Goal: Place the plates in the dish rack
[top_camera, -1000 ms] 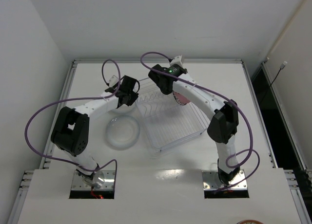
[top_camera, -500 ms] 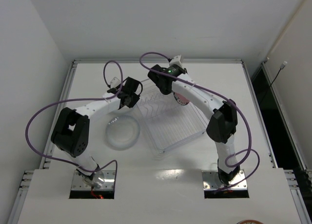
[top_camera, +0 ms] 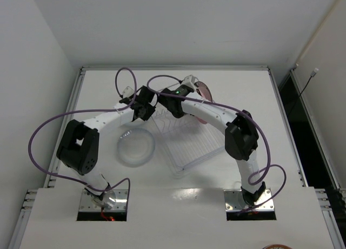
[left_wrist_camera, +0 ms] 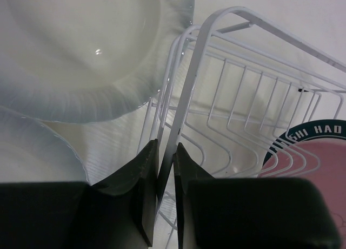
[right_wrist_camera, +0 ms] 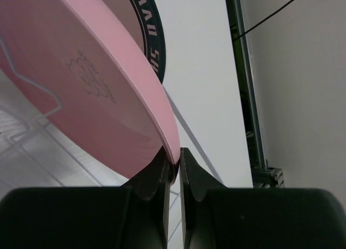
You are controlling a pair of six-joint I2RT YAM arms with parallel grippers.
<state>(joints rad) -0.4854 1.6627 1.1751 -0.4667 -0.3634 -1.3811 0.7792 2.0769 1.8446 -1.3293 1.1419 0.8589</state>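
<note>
My right gripper point(right_wrist_camera: 174, 156) is shut on the rim of the pink plate point(right_wrist_camera: 81, 81), holding it tilted on edge. Behind it shows the dark lettered rim of the patterned plate point(right_wrist_camera: 148, 38). From above, the pink plate point(top_camera: 204, 89) stands by the far end of the dish rack point(top_camera: 194, 141), beside the right gripper point(top_camera: 190, 95). My left gripper point(left_wrist_camera: 166, 147) is shut on a white wire at the dish rack's point(left_wrist_camera: 243, 97) left end. Translucent plates point(left_wrist_camera: 81, 54) lie left of the rack, side by side.
The right arm point(top_camera: 238, 135) arches over the rack's right side. Purple cables point(top_camera: 48, 124) loop off both arms. The table's raised border point(top_camera: 173, 69) runs along the back, and walls stand close on the left and right.
The right wrist has swung left toward the left gripper, and the pink plate now shows upright past the rack's far end. The left gripper has barely moved, still at the rack's corner.
</note>
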